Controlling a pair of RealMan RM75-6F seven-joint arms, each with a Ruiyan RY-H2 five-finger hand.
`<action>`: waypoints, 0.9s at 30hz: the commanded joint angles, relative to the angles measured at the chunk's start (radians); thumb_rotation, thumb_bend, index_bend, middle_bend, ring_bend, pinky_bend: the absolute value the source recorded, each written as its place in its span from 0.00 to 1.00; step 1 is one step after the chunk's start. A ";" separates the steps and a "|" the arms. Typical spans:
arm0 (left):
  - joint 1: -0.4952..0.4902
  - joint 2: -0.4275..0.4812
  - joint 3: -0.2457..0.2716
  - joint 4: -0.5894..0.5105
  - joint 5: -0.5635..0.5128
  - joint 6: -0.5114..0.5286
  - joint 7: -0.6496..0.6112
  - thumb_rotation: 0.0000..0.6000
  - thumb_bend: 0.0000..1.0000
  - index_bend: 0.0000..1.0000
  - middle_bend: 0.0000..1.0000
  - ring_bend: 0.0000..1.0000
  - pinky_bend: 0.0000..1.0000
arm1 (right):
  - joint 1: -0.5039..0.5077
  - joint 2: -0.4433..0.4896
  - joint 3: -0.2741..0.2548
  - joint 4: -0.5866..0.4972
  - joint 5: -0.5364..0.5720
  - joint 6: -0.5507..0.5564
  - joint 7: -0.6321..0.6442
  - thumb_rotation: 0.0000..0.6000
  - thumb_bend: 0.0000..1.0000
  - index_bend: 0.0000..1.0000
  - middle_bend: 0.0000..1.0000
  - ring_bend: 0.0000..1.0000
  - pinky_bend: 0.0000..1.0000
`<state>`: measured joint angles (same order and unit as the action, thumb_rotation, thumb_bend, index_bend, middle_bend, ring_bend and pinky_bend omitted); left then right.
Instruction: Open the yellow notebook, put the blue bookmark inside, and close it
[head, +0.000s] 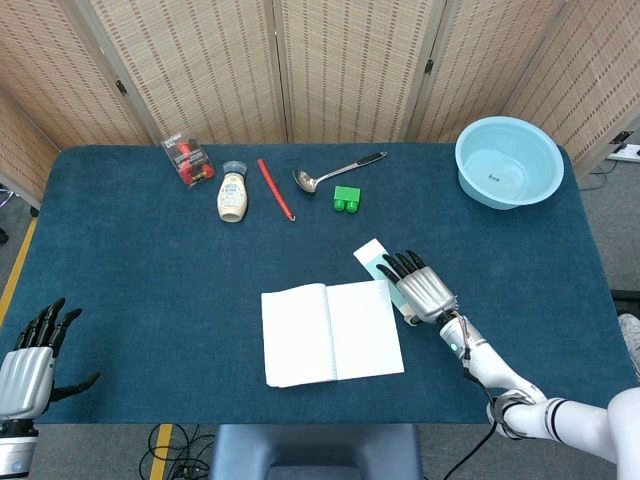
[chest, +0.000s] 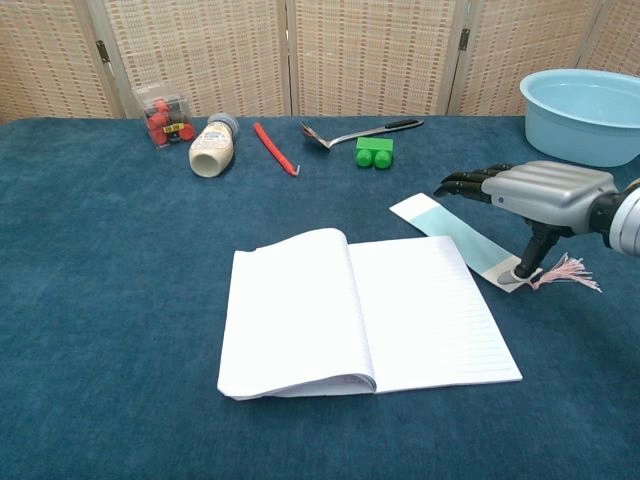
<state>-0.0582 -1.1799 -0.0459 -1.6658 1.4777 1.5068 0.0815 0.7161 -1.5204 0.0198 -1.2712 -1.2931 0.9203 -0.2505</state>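
The notebook (head: 331, 332) (chest: 360, 311) lies open on the table, white lined pages up, its yellow cover hidden. The blue bookmark (chest: 455, 237) (head: 372, 255) lies flat just right of it, with a pink tassel (chest: 567, 271) at its near end. My right hand (head: 422, 288) (chest: 535, 189) hovers palm down over the bookmark's near half, fingers spread forward; its thumb tip touches the bookmark's white end by the tassel. It holds nothing. My left hand (head: 27, 365) hangs open off the table's near left corner, seen only in the head view.
Along the far side lie a box of red items (head: 188, 159), a small bottle (head: 233, 196), a red stick (head: 275, 189), a metal ladle (head: 338, 171) and a green block (head: 346, 199). A light blue basin (head: 508, 161) stands at the far right.
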 joint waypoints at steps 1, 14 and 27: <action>0.002 0.001 0.002 0.002 -0.002 0.000 -0.004 1.00 0.07 0.15 0.04 0.04 0.15 | -0.001 -0.013 0.004 0.016 -0.002 -0.010 0.007 1.00 0.00 0.00 0.00 0.00 0.00; 0.006 0.003 0.007 0.008 -0.006 -0.003 -0.018 1.00 0.07 0.15 0.04 0.04 0.15 | 0.000 -0.042 0.006 0.056 -0.021 -0.049 0.008 1.00 0.00 0.00 0.00 0.00 0.00; 0.005 0.000 0.006 0.013 -0.009 -0.006 -0.016 1.00 0.07 0.15 0.04 0.04 0.15 | -0.014 -0.021 0.033 0.126 0.012 -0.070 0.018 1.00 0.00 0.00 0.00 0.00 0.00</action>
<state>-0.0533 -1.1801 -0.0395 -1.6530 1.4690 1.5007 0.0651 0.7041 -1.5449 0.0500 -1.1493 -1.2840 0.8505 -0.2346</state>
